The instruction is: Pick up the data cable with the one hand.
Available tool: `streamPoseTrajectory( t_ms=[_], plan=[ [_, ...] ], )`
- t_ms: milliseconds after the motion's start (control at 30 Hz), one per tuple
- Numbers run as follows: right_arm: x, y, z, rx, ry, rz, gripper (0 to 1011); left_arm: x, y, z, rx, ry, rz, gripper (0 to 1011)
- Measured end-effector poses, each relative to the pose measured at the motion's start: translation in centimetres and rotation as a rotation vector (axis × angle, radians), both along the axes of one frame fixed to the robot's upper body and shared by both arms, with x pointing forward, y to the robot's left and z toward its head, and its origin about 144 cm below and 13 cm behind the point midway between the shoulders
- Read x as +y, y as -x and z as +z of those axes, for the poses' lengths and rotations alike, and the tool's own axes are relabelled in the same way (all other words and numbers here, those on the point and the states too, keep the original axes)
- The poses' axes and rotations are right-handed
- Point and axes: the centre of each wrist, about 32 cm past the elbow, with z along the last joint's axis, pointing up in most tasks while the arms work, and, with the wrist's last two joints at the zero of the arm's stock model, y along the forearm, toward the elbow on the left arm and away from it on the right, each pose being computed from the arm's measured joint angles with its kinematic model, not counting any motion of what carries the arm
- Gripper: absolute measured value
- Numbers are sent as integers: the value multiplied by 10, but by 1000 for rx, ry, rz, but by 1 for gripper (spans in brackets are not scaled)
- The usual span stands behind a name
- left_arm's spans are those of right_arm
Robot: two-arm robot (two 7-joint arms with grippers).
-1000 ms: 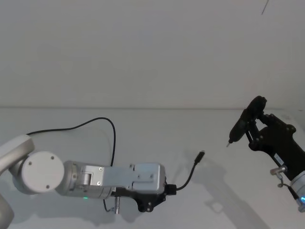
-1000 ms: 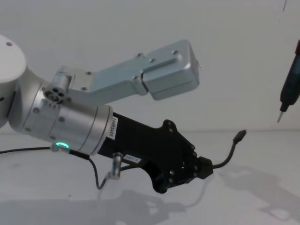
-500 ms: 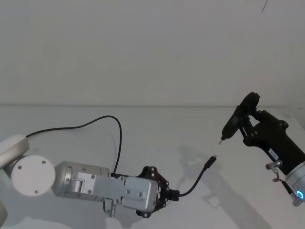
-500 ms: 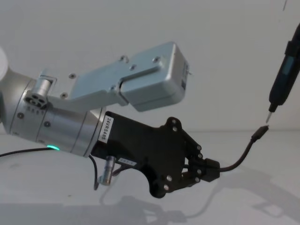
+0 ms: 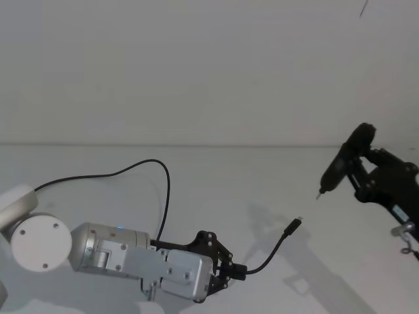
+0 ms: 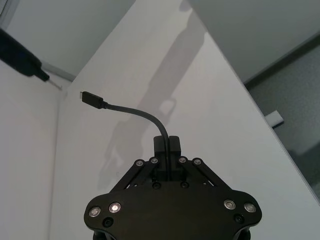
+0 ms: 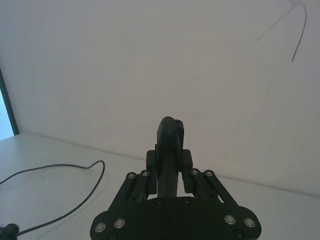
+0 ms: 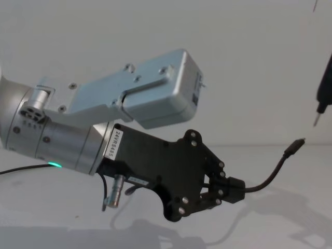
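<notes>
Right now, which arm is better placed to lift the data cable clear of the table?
Left. The left gripper is shut on the data cable near its plug end, which juts free. The right gripper is shut on a pen-like tool, apart from the cable.

- The left gripper (image 5: pixel 233 271), near centre, grips the data cable (image 5: pixel 270 248), whose plug (image 5: pixel 292 227) points right.
- The right gripper (image 7: pixel 169 162), far right, holds a pen-like tool (image 5: pixel 335 171).

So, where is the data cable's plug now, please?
Head view: the plug is raised right of centre, between the left gripper clamping the data cable and the pen-like tool.
</notes>
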Motion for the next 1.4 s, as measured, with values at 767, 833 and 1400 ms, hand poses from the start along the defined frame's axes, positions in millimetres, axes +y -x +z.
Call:
streamPoseTrajectory(
  t_ms=[767,833,1400],
  plan=[
    [-24,22,27,78,59,100,279,1,0,0,-13,2,-19,43],
    [-24,22,28,82,61,107,279,1,0,0,-14,2,-19,43],
    [-21,22,28,61,87,162,279,1,0,0,-15,3,-20,43]
  ],
)
